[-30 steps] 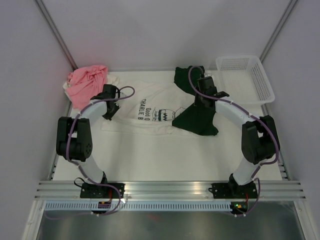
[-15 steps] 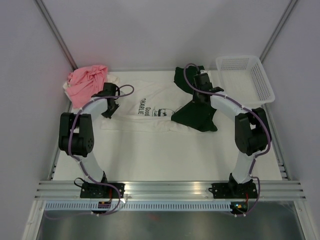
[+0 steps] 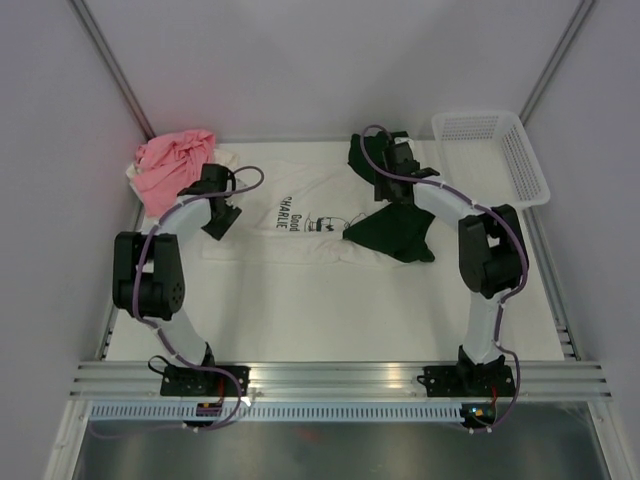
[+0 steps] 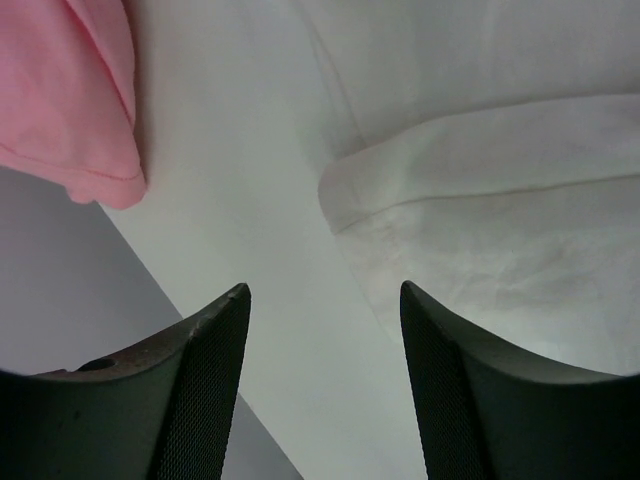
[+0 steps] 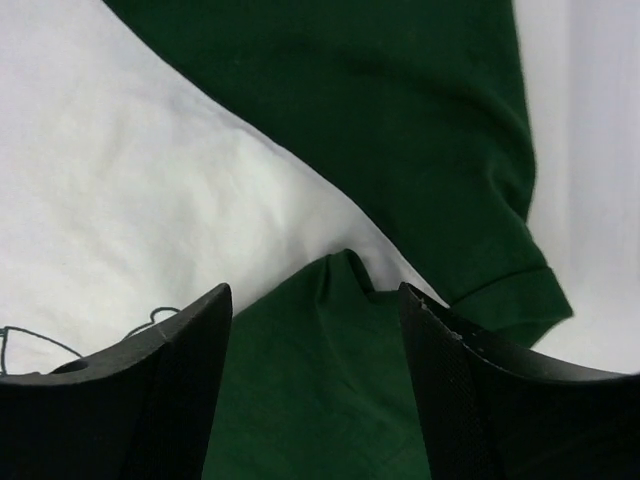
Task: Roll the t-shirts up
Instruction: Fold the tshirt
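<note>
Cream tee [image 3: 300,225] is lying left of the basket [image 3: 525,165], its green sleeves at its basket-side end. Left gripper [image 4: 322,290] and right gripper [image 5: 315,290] are hovering wide, empty; rolling now is risking trapping green sleeves.

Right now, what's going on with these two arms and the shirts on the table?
Two robot arms are working on t-shirts. The left gripper is open at the left end of the cream printed t-shirt, which lies flat across the table, and holds nothing. The right gripper is open over the cream t-shirt's dark green sleeves, crumpled at its other end. The pink t-shirt is bunched in the far left corner, and the white basket sits far right. Nothing looks rolled yet.
</note>
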{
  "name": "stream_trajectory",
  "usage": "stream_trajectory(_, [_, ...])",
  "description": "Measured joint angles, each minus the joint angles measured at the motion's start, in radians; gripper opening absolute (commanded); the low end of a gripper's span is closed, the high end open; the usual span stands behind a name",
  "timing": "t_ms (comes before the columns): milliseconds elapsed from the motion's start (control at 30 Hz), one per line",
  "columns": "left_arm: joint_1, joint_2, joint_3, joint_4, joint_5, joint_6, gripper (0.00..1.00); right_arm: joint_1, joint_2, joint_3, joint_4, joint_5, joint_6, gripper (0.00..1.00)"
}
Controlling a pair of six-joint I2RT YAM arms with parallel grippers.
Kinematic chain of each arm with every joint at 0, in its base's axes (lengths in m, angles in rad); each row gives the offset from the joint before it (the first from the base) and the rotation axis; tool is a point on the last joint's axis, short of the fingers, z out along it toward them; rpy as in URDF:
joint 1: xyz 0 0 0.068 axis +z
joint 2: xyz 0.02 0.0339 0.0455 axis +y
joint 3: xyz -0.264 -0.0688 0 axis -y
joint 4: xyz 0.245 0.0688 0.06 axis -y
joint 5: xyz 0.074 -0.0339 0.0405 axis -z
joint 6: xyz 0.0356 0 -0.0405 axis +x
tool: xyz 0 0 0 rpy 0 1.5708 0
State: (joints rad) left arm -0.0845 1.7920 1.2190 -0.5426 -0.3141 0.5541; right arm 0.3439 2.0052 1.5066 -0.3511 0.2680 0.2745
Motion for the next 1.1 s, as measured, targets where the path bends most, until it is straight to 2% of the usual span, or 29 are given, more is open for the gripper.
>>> stream_trajectory(167, [0.004,-0.200,-0.124,-0.001,0.047,0.062,0.68,0.000,-0.131,-0.121,-0.023,0.051,0.019,0.72])
stream_trajectory(267, [0.003,-0.294,-0.207,0.005,0.067,0.107,0.71,0.000,-0.270,-0.249,-0.050,0.078,0.044,0.64])
stream_trajectory(367, [0.002,-0.268,-0.267,0.025,0.071,0.137,0.73,-0.002,-0.386,-0.375,-0.055,0.085,0.079,0.51])
stream_trajectory(467, [-0.002,-0.206,-0.305,0.048,0.071,0.151,0.74,-0.008,-0.478,-0.499,-0.058,0.082,0.122,0.47])
stream_trajectory(533, [-0.003,-0.174,-0.321,0.075,0.070,0.157,0.74,-0.025,-0.541,-0.579,-0.048,0.070,0.153,0.51])
stream_trajectory(567, [-0.004,-0.164,-0.322,0.085,0.062,0.163,0.75,-0.040,-0.570,-0.616,-0.043,0.060,0.170,0.58])
stream_trajectory(600, [-0.007,-0.162,-0.322,0.108,0.061,0.164,0.75,-0.056,-0.595,-0.647,-0.032,0.047,0.189,0.60])
stream_trajectory(700, [-0.011,-0.150,-0.322,0.165,0.056,0.167,0.75,-0.102,-0.616,-0.699,0.010,-0.006,0.232,0.62])
stream_trajectory(800, [-0.016,-0.137,-0.322,0.219,0.048,0.169,0.70,-0.135,-0.600,-0.741,0.070,-0.080,0.283,0.60])
stream_trajectory(833, [-0.018,-0.133,-0.322,0.235,0.047,0.169,0.62,-0.141,-0.587,-0.755,0.092,-0.101,0.299,0.58])
stream_trajectory(867, [-0.019,-0.129,-0.322,0.247,0.045,0.167,0.53,-0.147,-0.573,-0.768,0.117,-0.120,0.314,0.50])
stream_trajectory(900, [-0.019,-0.124,-0.325,0.259,0.047,0.167,0.36,-0.152,-0.558,-0.781,0.137,-0.137,0.328,0.44])
stream_trajectory(933, [-0.020,-0.118,-0.328,0.272,0.054,0.159,0.25,-0.158,-0.543,-0.794,0.157,-0.153,0.343,0.31])
stream_trajectory(967, [-0.021,-0.112,-0.333,0.280,0.061,0.161,0.09,-0.164,-0.531,-0.806,0.172,-0.166,0.352,0.24])
stream_trajectory(1000, [-0.023,-0.106,-0.340,0.288,0.056,0.159,0.02,-0.168,-0.524,-0.818,0.187,-0.175,0.369,0.19])
stream_trajectory(1033, [-0.024,-0.105,-0.344,0.293,0.061,0.157,0.02,-0.180,-0.525,-0.824,0.196,-0.179,0.376,0.10])
stream_trajectory(1100, [-0.027,-0.104,-0.350,0.306,0.060,0.157,0.02,-0.198,-0.537,-0.840,0.222,-0.180,0.388,0.05])
